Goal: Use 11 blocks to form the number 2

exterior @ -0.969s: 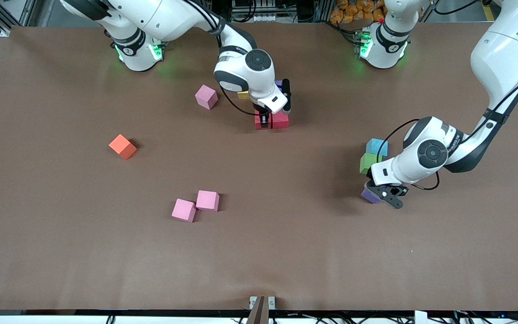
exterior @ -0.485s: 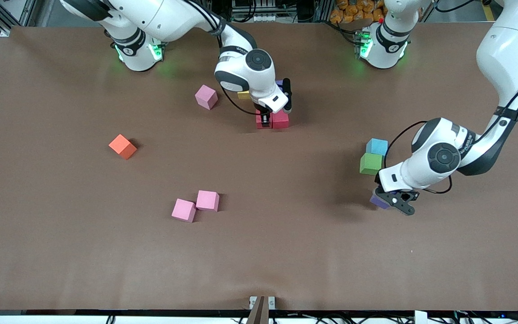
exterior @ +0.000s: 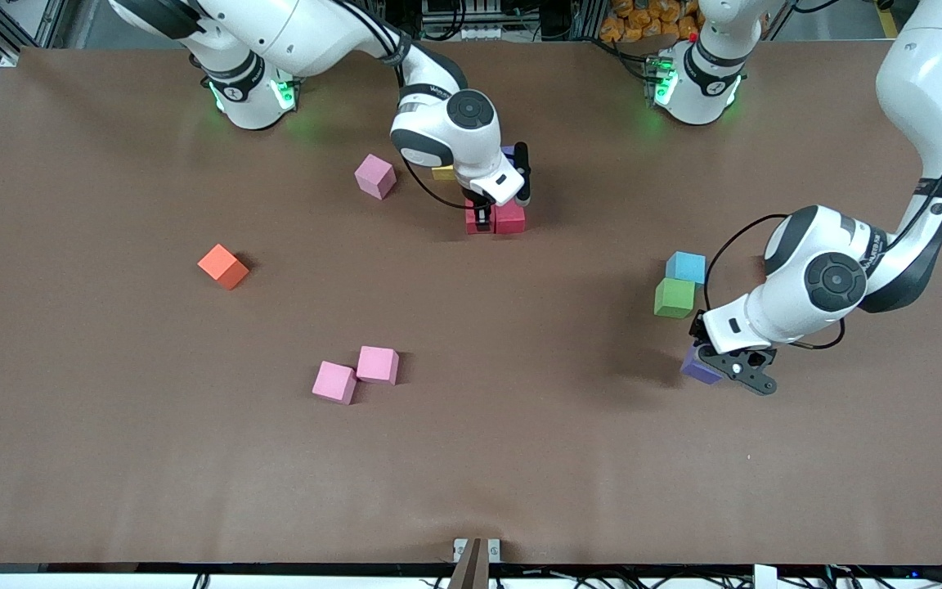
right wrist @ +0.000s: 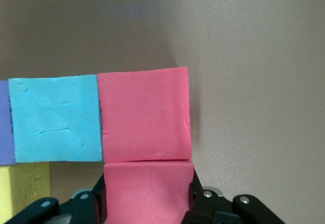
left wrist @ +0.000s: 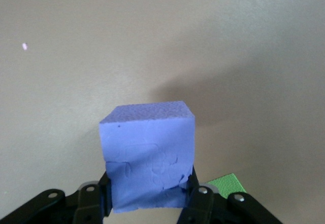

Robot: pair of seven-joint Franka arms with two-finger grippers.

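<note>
Purple cube (left wrist: 148,155) clamped in left hand (exterior: 724,366), aloft near green cube (exterior: 674,297).

A matte brown table (exterior: 111,458) fills the view, with metal framing (exterior: 21,24) along its top edge.

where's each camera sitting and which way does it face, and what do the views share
Front view: high across the table, facing both arms' bases; shows both arms, the pink, orange, green and light blue blocks.
Left wrist view: on the left wrist, looking down past the left gripper, jaws shut on the purple block.
Right wrist view: on the right wrist, over the right gripper, jaws shut on a red block.
Shared: the purple block and green block.
</note>
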